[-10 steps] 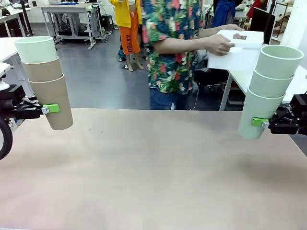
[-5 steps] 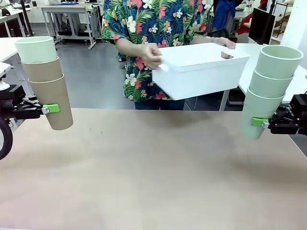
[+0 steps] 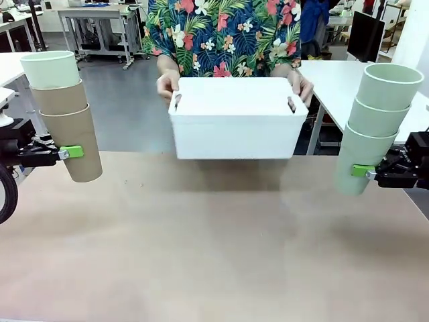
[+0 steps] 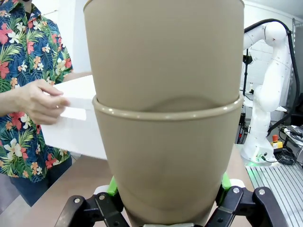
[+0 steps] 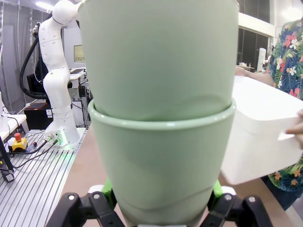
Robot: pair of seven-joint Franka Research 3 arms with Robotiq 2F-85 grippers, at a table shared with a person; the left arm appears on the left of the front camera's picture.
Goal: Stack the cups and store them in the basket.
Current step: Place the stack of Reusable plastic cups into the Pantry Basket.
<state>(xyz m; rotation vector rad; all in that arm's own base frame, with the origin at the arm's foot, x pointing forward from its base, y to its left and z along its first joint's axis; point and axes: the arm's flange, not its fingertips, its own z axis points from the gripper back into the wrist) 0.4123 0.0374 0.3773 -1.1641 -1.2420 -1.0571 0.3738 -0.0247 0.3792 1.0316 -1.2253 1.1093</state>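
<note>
Flanking the basket (image 3: 234, 127) a person (image 3: 221, 33) holds, the left gripper (image 3: 78, 153) and right gripper (image 3: 355, 172) each pinch only the bottom cup (image 3: 82, 144) of a tall stack (image 3: 64, 111), so tilting could shed upper cups (image 3: 50, 68).

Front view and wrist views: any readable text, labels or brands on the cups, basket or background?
No readable text.
Tan-brown and mint green plastic cup stack: unprinted.
Mint green plastic cup stack: unprinted.
White rectangular plastic basket: no label.
Lit screen in the right wrist view: too blurred to read.
</note>
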